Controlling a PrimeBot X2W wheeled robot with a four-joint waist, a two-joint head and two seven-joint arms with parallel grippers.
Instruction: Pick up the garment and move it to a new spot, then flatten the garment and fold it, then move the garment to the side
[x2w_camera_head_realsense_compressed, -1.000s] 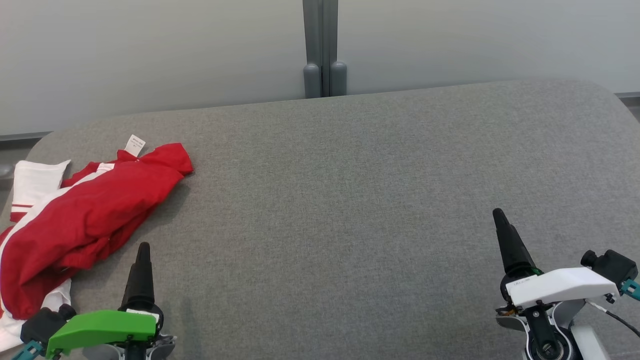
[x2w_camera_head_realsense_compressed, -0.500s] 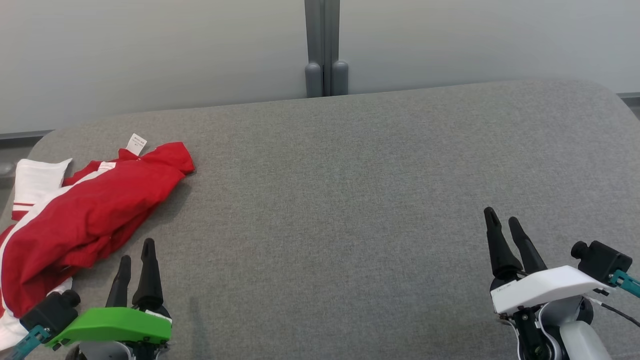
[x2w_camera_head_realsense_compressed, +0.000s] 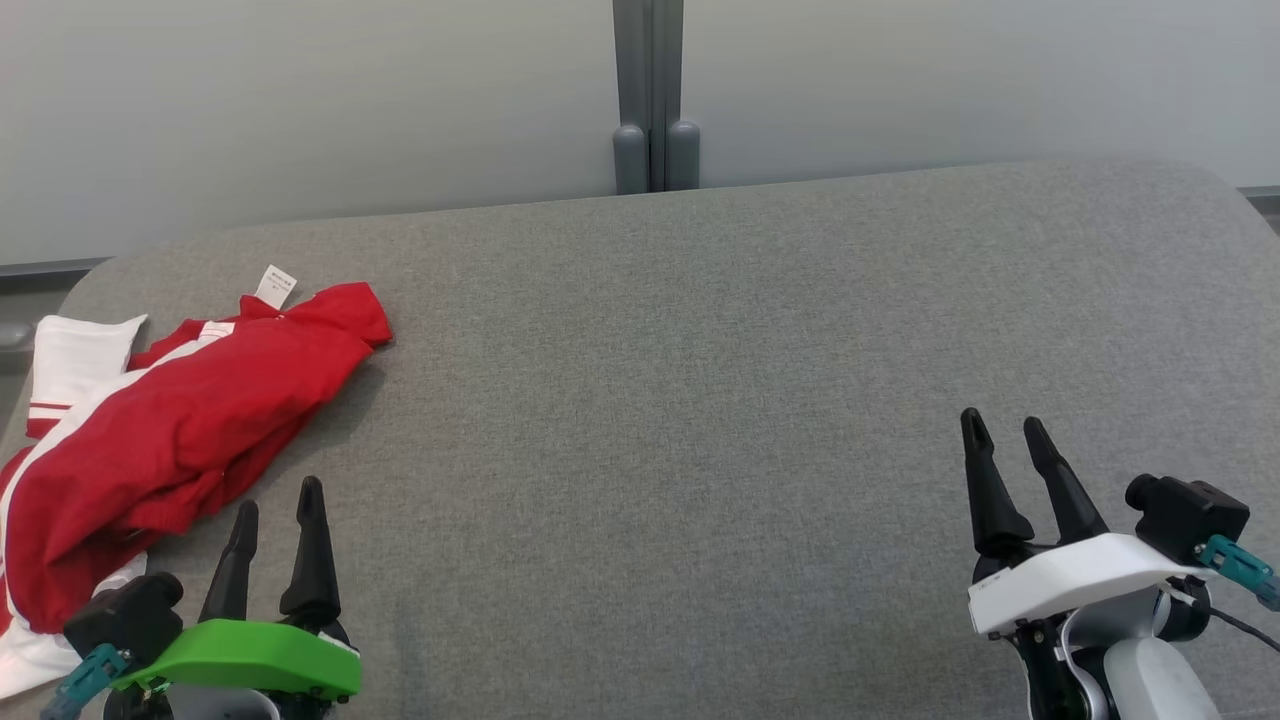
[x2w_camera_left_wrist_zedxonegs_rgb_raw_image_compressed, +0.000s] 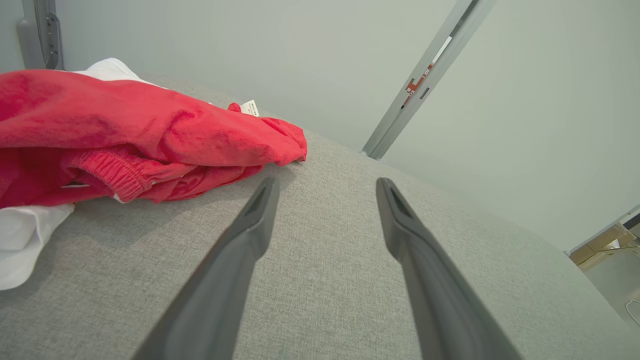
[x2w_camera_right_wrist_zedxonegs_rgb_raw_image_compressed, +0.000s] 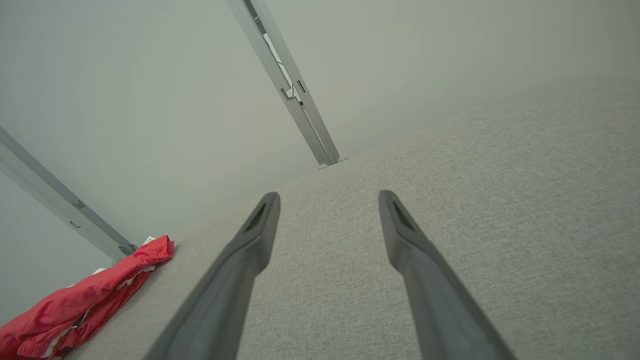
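Head view: the red-and-white garment lies bunched at the table's left edge, partly cut off by the frame. My left gripper and right gripper both stand wide apart, empty. I judge the pickup not yet begun.

Left wrist view: the cloth is near, to the left; next I reach left and pinch.

Right wrist view: the garment is well apart and I can't read its layers.
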